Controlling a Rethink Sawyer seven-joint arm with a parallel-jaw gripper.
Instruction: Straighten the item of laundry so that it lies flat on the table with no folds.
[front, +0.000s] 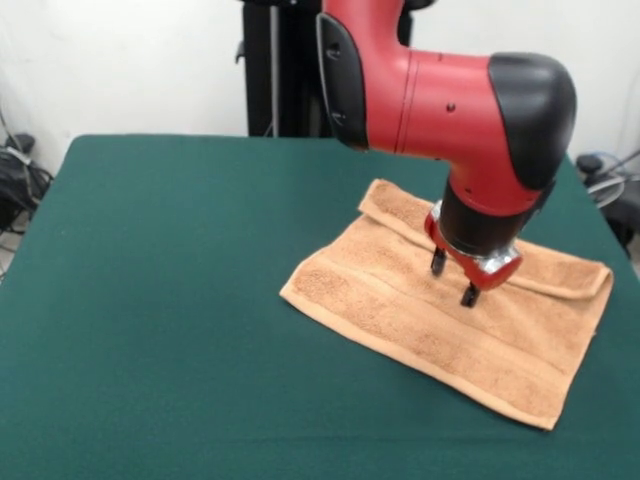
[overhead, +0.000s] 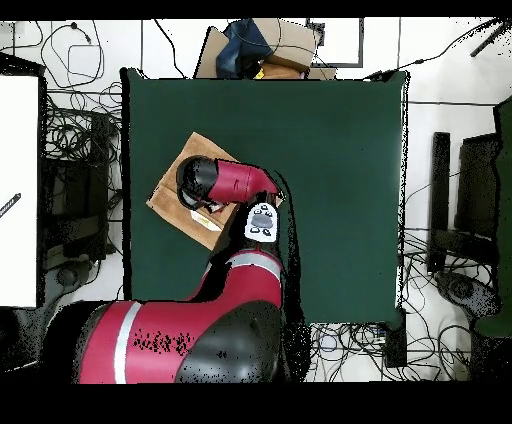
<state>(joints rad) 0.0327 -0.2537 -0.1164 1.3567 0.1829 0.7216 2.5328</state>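
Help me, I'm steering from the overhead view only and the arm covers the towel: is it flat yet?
Observer: No. In the front view the towel has a strip folded over along its far edge.
Operator: Where's the claw?
Observer: The claw points down over the towel, just on the near side of that folded strip.
Operator: Holding anything?
Observer: No, its fingers stand apart with nothing between them.

arm (overhead: 225, 185) hides most towel (overhead: 172, 185) (overhead view).
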